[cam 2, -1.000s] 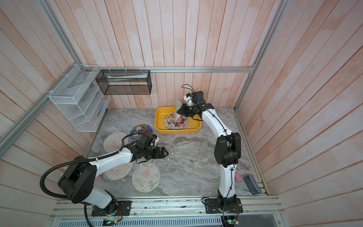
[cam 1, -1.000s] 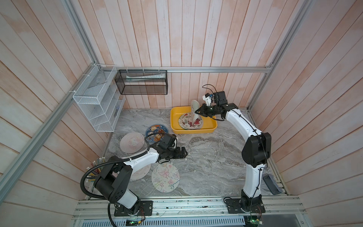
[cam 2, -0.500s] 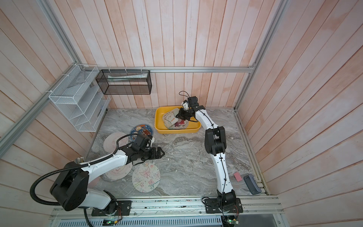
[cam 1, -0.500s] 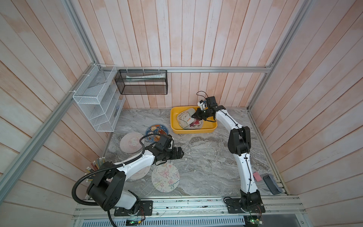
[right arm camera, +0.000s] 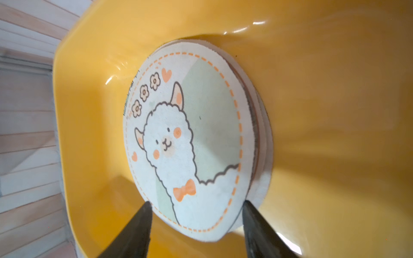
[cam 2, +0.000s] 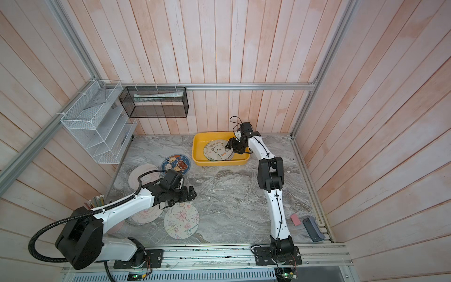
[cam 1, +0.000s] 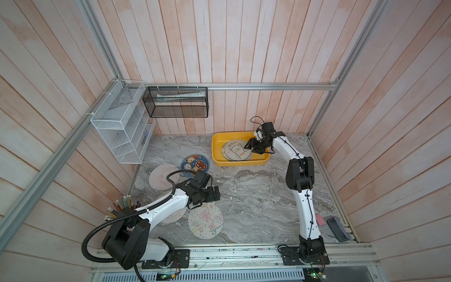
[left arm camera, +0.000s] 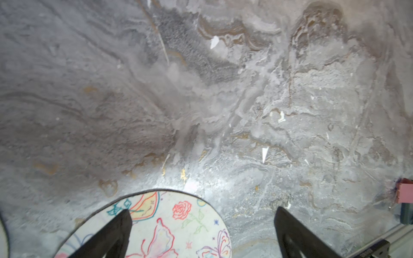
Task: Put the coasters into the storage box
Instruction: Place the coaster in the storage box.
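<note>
Over the yellow storage box, the right gripper, fingers spread, could snag the alpaca coaster on retreat; the left gripper also gapes.

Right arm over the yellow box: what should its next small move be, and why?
Probably lift the right gripper straight up, clear of the yellow storage box. Its jaws stand apart, and the alpaca coaster lies on the other coasters inside the box, not pinched, so the drop looks done.
</note>
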### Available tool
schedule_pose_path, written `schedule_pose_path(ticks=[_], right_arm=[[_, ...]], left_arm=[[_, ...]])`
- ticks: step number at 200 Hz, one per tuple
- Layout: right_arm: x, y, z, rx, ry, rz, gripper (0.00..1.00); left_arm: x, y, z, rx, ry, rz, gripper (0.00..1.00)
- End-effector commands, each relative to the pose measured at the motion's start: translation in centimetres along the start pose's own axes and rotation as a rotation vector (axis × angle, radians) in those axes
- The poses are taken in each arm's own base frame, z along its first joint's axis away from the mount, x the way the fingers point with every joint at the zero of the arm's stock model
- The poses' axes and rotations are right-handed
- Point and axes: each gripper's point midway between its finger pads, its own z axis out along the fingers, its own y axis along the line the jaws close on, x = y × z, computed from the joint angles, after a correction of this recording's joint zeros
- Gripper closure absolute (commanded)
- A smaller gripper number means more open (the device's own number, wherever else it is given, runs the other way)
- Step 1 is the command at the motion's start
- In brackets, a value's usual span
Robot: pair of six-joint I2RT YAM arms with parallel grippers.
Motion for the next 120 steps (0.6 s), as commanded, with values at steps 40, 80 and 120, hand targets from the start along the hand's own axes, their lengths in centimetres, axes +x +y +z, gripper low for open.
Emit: schedule_pose_path(ticks=[40, 80, 120], right_arm=[[-0.3, 3.5, -6.4, 0.04, -0.087, -0.117, 0.2], [1.6, 5.4, -9.2, 0.023, -0.116, -0.151, 0.13], [4.2, 6.5, -10.1, -0.003, -0.107, -0.16, 0.1]], left_arm=[[4.5, 5.2, -1.1, -0.173, 0.08, -0.137, 0.0], [6.9, 6.7, -1.5, -0.191, 0.111, -0.21, 0.0], [8.9, 8.0, -1.1, -0.216, 0.149, -0.242, 0.0]])
